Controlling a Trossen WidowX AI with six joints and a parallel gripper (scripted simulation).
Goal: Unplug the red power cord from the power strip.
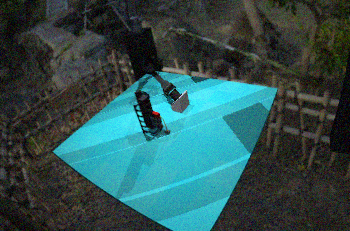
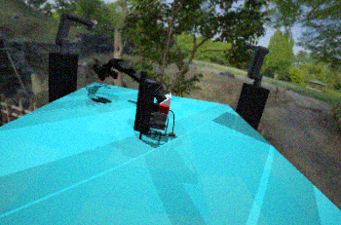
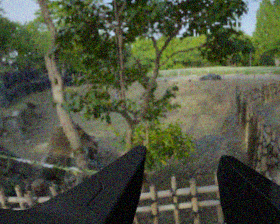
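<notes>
A wooden fence [image 1: 300, 111] and trees [image 2: 195, 6] border the turquoise table [image 1: 190, 166].

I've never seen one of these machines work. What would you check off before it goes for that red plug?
1. Red plug seated in the power strip: ok, it looks plugged in.
2. Jaws empty: ok, the wrist view shows only fence between them.
3. Jaws around the plug: not ok, the top view shows them off to one side.
4. Jaws aimed at the plug: not ok, they face the trees.
5. Gap wide enough for the plug: cannot tell.
</notes>
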